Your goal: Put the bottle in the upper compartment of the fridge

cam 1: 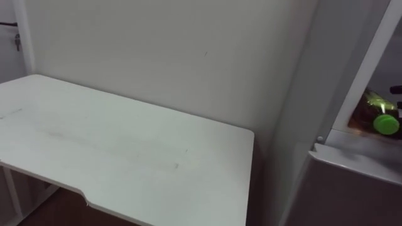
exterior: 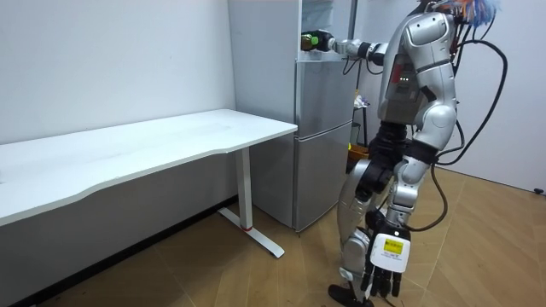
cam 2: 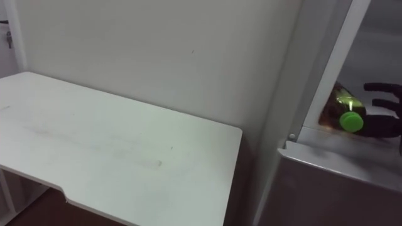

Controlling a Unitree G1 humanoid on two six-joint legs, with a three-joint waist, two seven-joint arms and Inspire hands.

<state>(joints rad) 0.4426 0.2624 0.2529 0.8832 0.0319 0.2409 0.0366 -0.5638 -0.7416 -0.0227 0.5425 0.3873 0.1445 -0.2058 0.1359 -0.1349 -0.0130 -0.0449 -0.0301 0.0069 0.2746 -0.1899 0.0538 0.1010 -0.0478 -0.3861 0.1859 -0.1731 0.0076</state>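
The robot stands facing the fridge [exterior: 324, 128], with the white worktop [cam 1: 125, 150] just beside the fridge. Its right arm reaches into the fridge's upper compartment. The bottle [cam 2: 342, 110] lies on its side just inside the fridge's front edge, green cap [cam 2: 352, 120] pointing outward, and the right hand [cam 2: 384, 122] is open beside it. The left hand [exterior: 386, 260] hangs loose and empty, low in front of the fridge.

The risk appears to be the bottle's resting place. This close to the fridge's front lip, a round bottle on its side could roll out and drop down the fridge front to the floor. The dark fingers could also drag it back out if the arm withdraws and they catch on it. Pushing it deeper into the fridge before drawing the arm back would seem the safer course.
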